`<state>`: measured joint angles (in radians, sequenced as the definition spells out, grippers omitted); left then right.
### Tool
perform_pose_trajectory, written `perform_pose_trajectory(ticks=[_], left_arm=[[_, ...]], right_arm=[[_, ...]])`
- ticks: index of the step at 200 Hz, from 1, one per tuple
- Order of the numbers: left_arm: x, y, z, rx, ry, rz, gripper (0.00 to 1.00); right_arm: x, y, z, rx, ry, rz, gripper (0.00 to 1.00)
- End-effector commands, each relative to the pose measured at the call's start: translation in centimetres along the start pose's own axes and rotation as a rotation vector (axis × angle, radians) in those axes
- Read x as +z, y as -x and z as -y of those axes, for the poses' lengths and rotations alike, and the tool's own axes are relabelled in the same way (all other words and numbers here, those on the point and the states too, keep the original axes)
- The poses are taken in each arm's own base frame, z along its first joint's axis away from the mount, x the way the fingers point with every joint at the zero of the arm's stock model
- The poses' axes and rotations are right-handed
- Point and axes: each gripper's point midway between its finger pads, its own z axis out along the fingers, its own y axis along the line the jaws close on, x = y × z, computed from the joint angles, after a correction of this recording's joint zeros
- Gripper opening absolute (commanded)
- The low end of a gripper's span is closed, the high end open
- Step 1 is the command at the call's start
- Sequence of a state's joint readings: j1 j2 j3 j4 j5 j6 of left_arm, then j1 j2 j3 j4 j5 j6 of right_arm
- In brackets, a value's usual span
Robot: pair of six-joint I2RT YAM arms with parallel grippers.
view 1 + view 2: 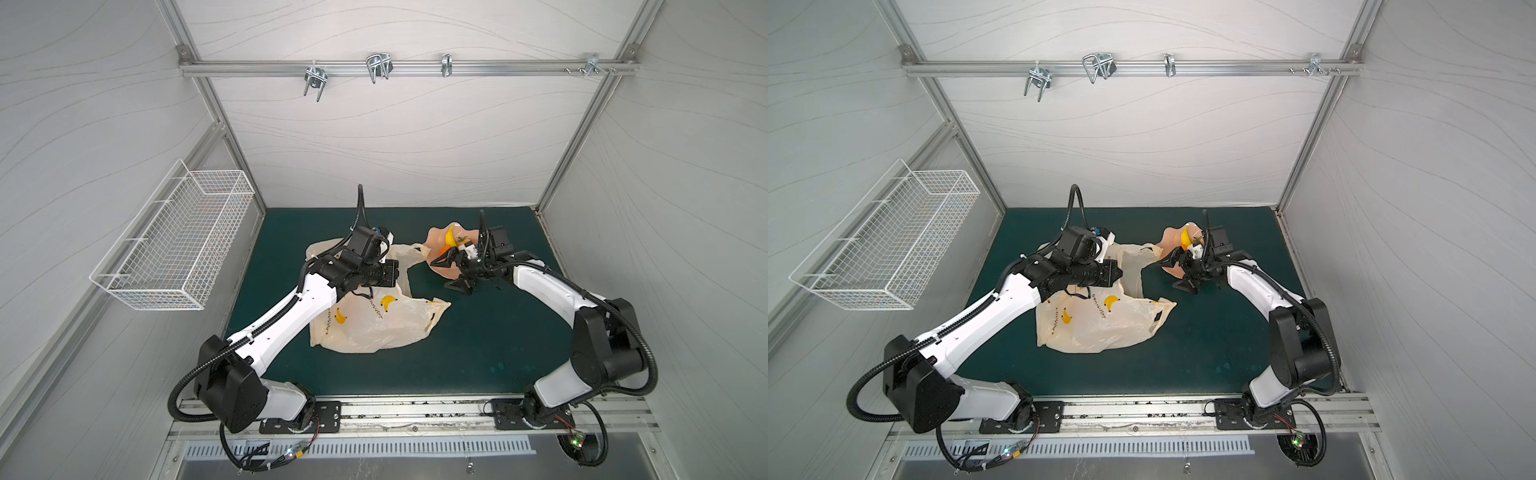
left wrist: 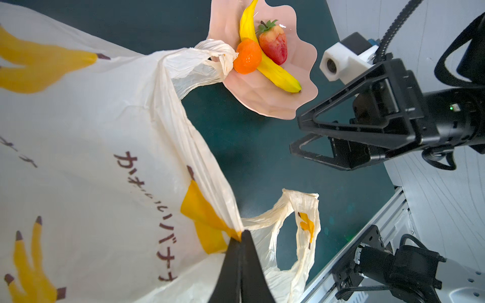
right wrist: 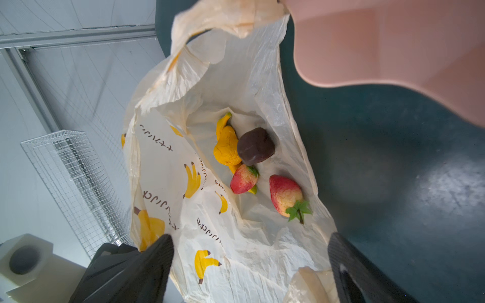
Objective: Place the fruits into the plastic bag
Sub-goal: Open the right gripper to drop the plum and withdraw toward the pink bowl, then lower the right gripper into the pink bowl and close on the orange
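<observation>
left gripper [image 2: 240, 237] pinches the plastic bag [image 2: 105, 131] (print ends バナナ); right gripper [image 1: 439, 274] gapes empty, half-hiding the pink dish [image 1: 436, 241] at 1 o'clock.

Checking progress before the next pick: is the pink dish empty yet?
Not empty. A banana, an orange and a strawberry lie on the pink dish.

Cream banana-print bag [image 1: 365, 328] with brown fruit [image 3: 256, 145] and two strawberries [image 3: 285, 195] inside; banana [image 2: 265, 60], orange [image 2: 247, 56] outside.

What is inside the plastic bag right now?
In the plastic bag, the right wrist view shows a yellow fruit, a dark brown fruit and two strawberries. Folds of plastic hide its deeper part.
</observation>
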<state>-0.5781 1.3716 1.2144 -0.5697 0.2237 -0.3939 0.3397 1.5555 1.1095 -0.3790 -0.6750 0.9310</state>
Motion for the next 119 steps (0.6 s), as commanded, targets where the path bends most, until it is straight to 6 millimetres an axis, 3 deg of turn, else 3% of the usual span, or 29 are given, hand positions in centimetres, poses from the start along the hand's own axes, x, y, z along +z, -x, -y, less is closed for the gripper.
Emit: perform_pose_trajectory(ticks=[1, 69, 119], left_arm=[[-0.8, 0.6, 0.6, 0.023, -0.019, 0.034, 0.00], [-1.1, 0.4, 0.5, 0.022, -0.012, 0.036, 0.00], [-1.3, 0.4, 0.5, 0.027, -0.011, 0.037, 0.00]], right_arm=[[-0.9, 1.4, 0.6, -0.037, -0.079, 0.055, 0.92], [-2.3, 5.4, 1.5, -0.090, -0.217, 0.226, 0.88], [-2.8, 6.8, 2.2, -0.099, -0.265, 0.291, 0.84]])
